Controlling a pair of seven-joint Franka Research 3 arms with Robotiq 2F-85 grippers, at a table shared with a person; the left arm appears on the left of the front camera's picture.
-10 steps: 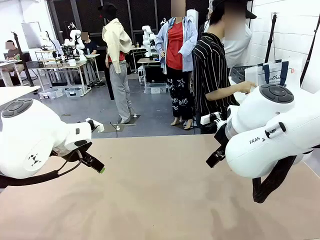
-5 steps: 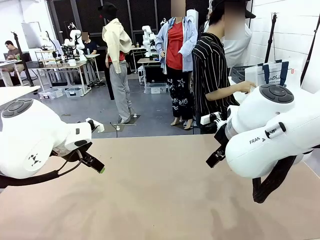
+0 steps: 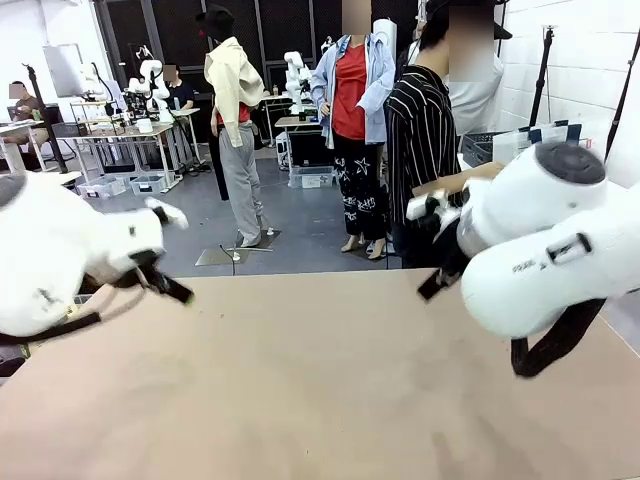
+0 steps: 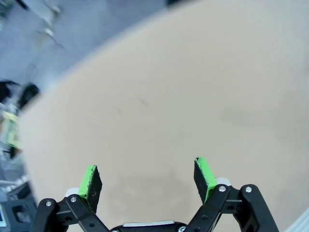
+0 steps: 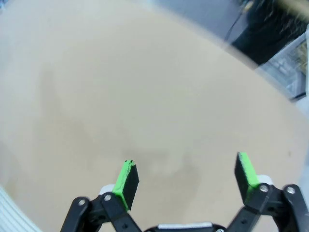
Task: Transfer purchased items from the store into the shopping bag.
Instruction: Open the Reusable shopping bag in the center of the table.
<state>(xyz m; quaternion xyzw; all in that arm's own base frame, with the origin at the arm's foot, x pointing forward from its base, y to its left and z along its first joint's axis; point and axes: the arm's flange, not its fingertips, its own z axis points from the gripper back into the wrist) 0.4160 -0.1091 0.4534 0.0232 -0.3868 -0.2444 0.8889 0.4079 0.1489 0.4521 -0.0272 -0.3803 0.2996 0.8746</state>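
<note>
Nearest the wrists, the left jaws are standing fully open and gripping nothing, their green pads [image 4: 91, 186] hanging over the bare beige surface [image 3: 320, 390]. The right jaws are likewise standing wide and empty, their green pads [image 5: 127, 180] hovering above a bare patch near the surface's edge. Beyond the right arm [image 3: 540, 270], at the far right, a person's forearm [image 3: 455, 182] is reaching toward the shopping bag [image 3: 515, 145]. The bag is standing just beside the dark grey lattice basket [image 3: 478, 148]. What the two are resting on cannot be told. The purchased items are judged to be lying inside the basket, hidden by its wall. Judged from the task, they are handling as light, small packets with slick wrappers. Each is calling for a pinch across its narrow width near the middle, firm enough to stop slipping but not crushing. The bag is looking thin and limp and is likely to be sagging shut. The navy strap handles [image 3: 555, 131] are offering the surest hold for keeping its mouth open.
</note>
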